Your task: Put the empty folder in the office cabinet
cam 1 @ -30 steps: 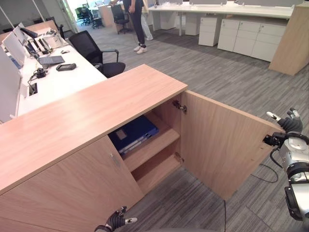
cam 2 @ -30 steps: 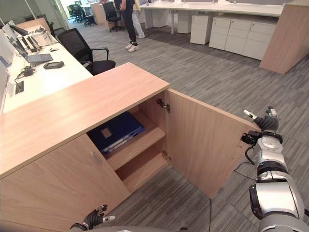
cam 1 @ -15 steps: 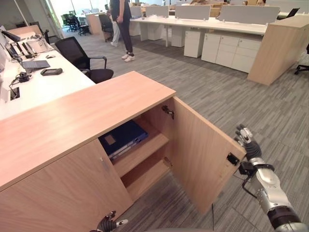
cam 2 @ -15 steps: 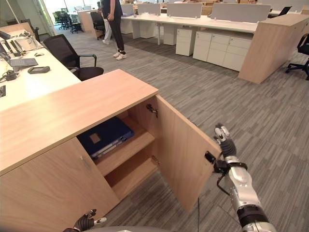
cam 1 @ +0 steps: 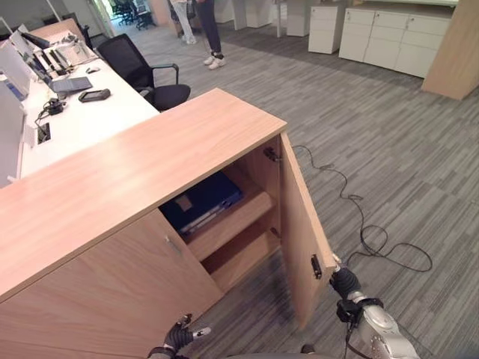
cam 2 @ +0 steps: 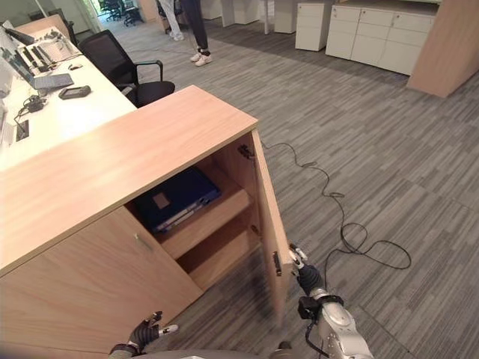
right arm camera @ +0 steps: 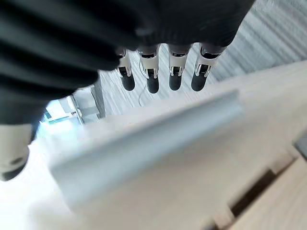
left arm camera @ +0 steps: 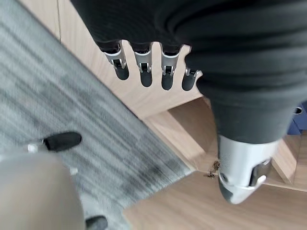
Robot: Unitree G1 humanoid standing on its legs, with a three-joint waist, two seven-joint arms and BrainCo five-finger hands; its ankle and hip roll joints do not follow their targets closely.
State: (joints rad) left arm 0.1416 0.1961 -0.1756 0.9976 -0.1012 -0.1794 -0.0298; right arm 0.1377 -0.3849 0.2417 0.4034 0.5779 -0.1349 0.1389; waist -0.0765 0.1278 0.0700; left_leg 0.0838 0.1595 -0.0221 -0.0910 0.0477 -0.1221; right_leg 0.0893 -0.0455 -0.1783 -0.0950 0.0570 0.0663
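A dark blue folder (cam 1: 203, 202) lies flat on the upper shelf of the wooden office cabinet (cam 1: 142, 161). The cabinet's right door (cam 1: 299, 224) stands about half open, edge-on to me. My right hand (cam 1: 344, 283) is at the door's outer edge, near its top corner by its dark lock. Its fingers (right arm camera: 153, 72) are straight, with the door's pale edge (right arm camera: 144, 139) just past them. My left hand (cam 1: 181, 336) hangs low in front of the closed left door, its fingers (left arm camera: 144, 67) spread and holding nothing.
A white desk (cam 1: 90, 120) with laptops stands behind the cabinet, and a black office chair (cam 1: 146, 71) is beside it. A person (cam 1: 208, 30) stands far back on the grey carpet. White drawer units (cam 1: 382, 34) line the back right.
The door has swung from wide open to about half open. My right hand came with its edge, inward and lower. The camera has shifted. The folder stays on the shelf.
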